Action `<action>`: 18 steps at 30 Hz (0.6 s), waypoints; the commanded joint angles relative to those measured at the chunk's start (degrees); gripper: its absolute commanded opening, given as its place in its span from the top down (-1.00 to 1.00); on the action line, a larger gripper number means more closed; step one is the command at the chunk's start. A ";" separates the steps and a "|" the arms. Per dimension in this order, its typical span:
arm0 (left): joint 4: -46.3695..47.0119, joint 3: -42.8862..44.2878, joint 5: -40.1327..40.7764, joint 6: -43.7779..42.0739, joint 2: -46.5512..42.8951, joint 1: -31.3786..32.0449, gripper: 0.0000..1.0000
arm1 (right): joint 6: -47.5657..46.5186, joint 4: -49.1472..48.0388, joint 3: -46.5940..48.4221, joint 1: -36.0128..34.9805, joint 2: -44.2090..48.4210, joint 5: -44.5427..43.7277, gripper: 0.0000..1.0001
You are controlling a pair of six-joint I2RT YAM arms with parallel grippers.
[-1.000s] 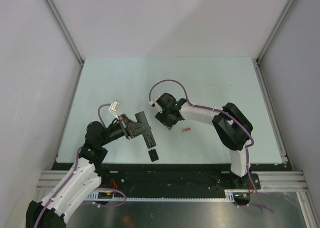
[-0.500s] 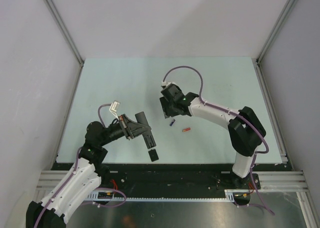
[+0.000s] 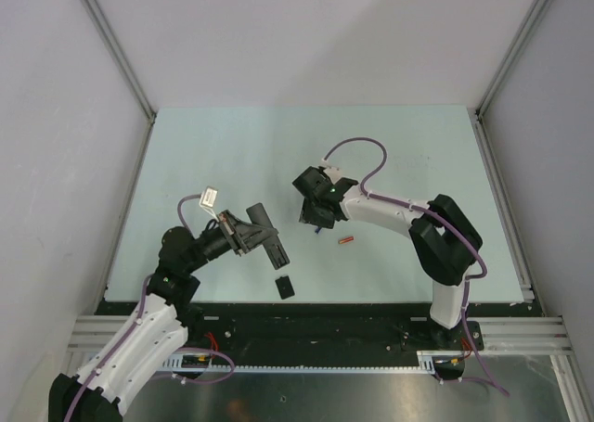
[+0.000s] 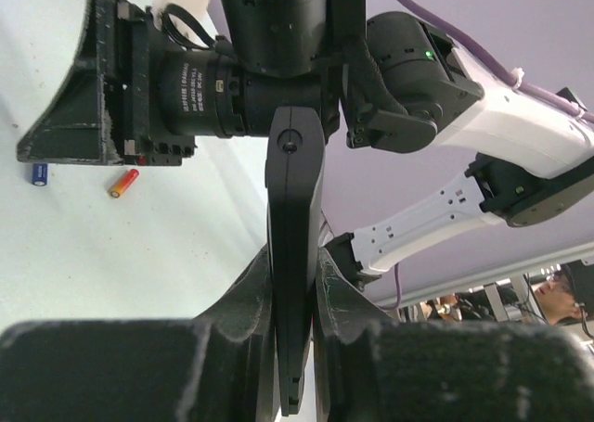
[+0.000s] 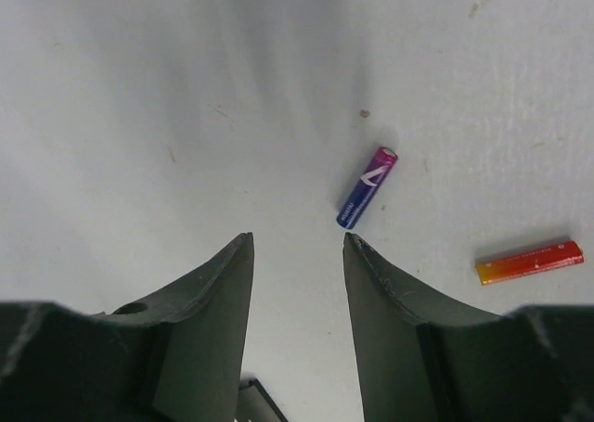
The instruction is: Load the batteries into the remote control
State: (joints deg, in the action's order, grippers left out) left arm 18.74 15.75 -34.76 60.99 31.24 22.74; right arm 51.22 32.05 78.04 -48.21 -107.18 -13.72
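The remote control (image 4: 295, 190) is clamped edge-on by the left gripper (image 3: 252, 235) and held raised near the worktop (image 3: 232, 153)'s front edge. At mid-worktop the right gripper (image 5: 297, 246) is pointed downward, its fingers parted and empty. The purple-blue battery (image 5: 367, 187) is seen lying just beyond its tips, and the red-orange battery (image 5: 529, 262) farther right.

A black remote control (image 4: 295, 209), a red-orange battery (image 5: 529, 262), a blue-purple battery (image 5: 367, 187).

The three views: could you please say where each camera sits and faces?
Top external: above and behind both visible arms, facing down at the pale table.
Left wrist: on the left gripper, looking along the slim black remote control it clamps.
Right wrist: faces down between fingers of the open right gripper.
Wrist views share the red-orange battery and blue-purple battery.
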 commanded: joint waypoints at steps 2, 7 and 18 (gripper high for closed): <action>0.51 -0.81 3.74 0.27 -1.01 -0.07 1.00 | 9.15 1.34 -1.66 0.31 -0.49 -3.34 0.04; -0.02 -1.16 4.88 0.79 -0.92 0.02 1.00 | 11.00 2.66 -1.66 0.92 -2.86 -1.93 0.06; -1.78 -1.33 5.94 0.62 -1.89 0.20 1.00 | 14.08 4.16 -1.84 1.27 -5.59 -2.10 0.14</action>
State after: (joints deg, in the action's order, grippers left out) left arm 16.08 14.81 -29.98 61.41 30.65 22.74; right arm 62.96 34.72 76.27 -47.16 -111.53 -14.31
